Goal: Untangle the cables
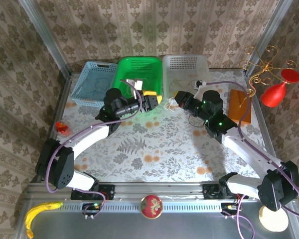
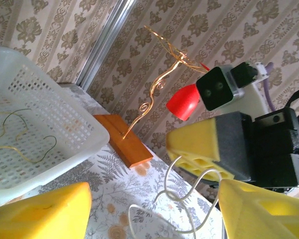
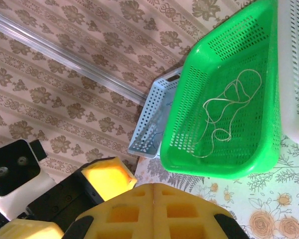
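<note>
Step in hand: separating loose whitish cable (image 2: 169,179), located over far-centre of surface (image 1: 154,149), just before baskets.
Right hand (image 2: 182,144): pressed together, cable emerging at its tips; judged pinched.
Left hand (image 2: 149,219): spread, cable loops between its fingers.
Next move: you bring left hand together on one strand only, then draw hands apart slowly.
Left wrist view gives cable run, plus thin cords (image 2: 20,149) in white basket (image 2: 92,127).
Right wrist view gives pale cord (image 3: 224,107) lying in green basket (image 3: 219,169).
</note>
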